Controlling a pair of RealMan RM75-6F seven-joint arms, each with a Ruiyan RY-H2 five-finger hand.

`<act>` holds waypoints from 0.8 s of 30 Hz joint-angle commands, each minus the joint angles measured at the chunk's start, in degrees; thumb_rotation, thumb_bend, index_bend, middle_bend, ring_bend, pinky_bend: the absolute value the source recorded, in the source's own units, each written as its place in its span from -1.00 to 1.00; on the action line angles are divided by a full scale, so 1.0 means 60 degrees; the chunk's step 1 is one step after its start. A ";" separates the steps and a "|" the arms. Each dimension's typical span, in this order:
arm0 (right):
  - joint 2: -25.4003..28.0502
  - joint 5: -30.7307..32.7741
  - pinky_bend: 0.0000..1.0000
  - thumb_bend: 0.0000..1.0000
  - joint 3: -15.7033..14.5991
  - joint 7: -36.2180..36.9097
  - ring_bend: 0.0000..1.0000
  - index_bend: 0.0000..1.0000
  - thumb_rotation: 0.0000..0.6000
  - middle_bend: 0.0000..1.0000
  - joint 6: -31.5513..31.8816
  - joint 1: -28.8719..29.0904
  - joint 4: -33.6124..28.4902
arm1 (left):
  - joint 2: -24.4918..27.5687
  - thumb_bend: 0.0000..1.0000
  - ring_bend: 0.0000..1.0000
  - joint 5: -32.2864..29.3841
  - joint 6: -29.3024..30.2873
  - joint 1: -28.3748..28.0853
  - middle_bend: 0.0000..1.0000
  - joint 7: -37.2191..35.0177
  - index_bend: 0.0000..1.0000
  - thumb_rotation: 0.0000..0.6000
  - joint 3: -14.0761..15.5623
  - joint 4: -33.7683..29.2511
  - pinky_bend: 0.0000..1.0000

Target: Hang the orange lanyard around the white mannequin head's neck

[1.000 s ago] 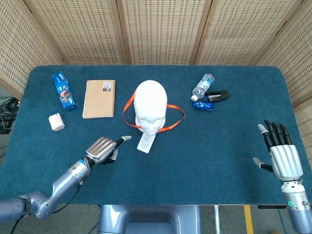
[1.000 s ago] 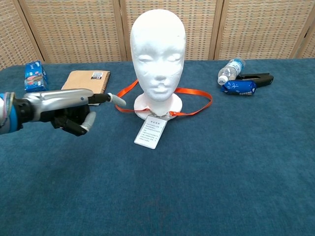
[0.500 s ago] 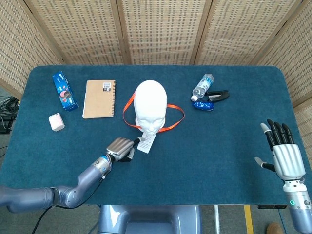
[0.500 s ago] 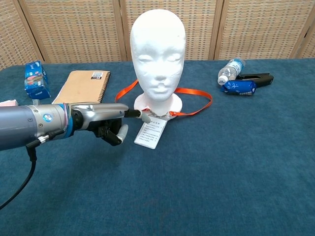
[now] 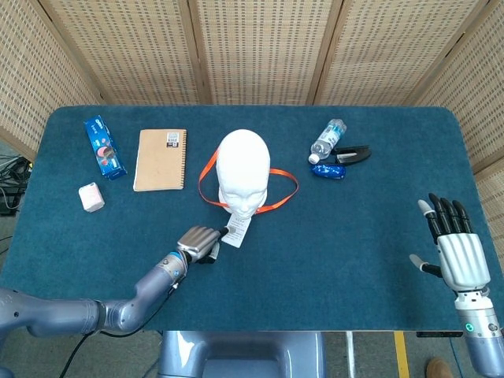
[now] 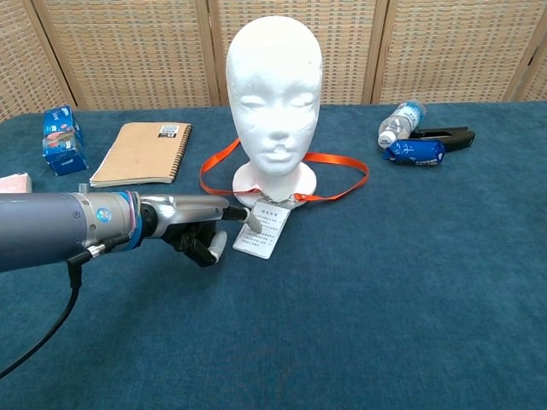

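Note:
The white mannequin head [image 5: 242, 169] [image 6: 273, 77] stands upright mid-table. The orange lanyard [image 5: 282, 189] [image 6: 342, 166] lies looped on the cloth around its base, and its white card [image 5: 236, 230] [image 6: 265, 231] rests in front of the base. My left hand [image 5: 198, 242] [image 6: 192, 226] sits just left of the card, most fingers curled in and one finger stretched out. That fingertip [image 6: 250, 219] touches the card's left edge; nothing is gripped. My right hand [image 5: 457, 248] hovers open, fingers spread, near the table's right front corner, and appears only in the head view.
A tan spiral notebook [image 5: 161, 159] [image 6: 144, 152], a blue box [image 5: 104, 146] [image 6: 62, 137] and a pink packet [image 5: 91, 197] lie at the left. A water bottle [image 5: 327, 139] [image 6: 402, 121], a blue wrapper [image 5: 329, 171] [image 6: 414, 152] and a black clip [image 5: 354, 153] lie at the back right.
My left hand has slid right across the table until its outstretched finger reached the lanyard card. The right hand has barely shifted.

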 commanded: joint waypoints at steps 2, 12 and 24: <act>-0.0002 -0.0029 -1.00 -1.00 0.0032 -0.0027 -1.00 -1.00 1.00 -1.00 -0.0007 -0.0026 -0.0012 | -0.0063 0.72 1.00 -0.0073 -0.0011 -0.0083 1.00 0.0001 -0.73 1.00 0.0056 0.0033 1.00; 0.0004 -0.0066 -1.00 -1.00 0.0119 -0.0035 -1.00 -1.00 1.00 -1.00 -0.0018 -0.0077 -0.0040 | 0.0017 0.72 1.00 0.0018 -0.0057 -0.0105 1.00 0.0055 -0.70 1.00 0.0390 -0.0250 1.00; -0.0009 -0.0134 -1.00 -1.00 0.0190 -0.0059 -1.00 -1.00 1.00 -1.00 -0.0040 -0.0125 -0.0082 | 0.0543 0.72 1.00 -0.0013 -0.0244 -0.0218 1.00 0.0237 -0.61 1.00 0.0935 -0.1079 1.00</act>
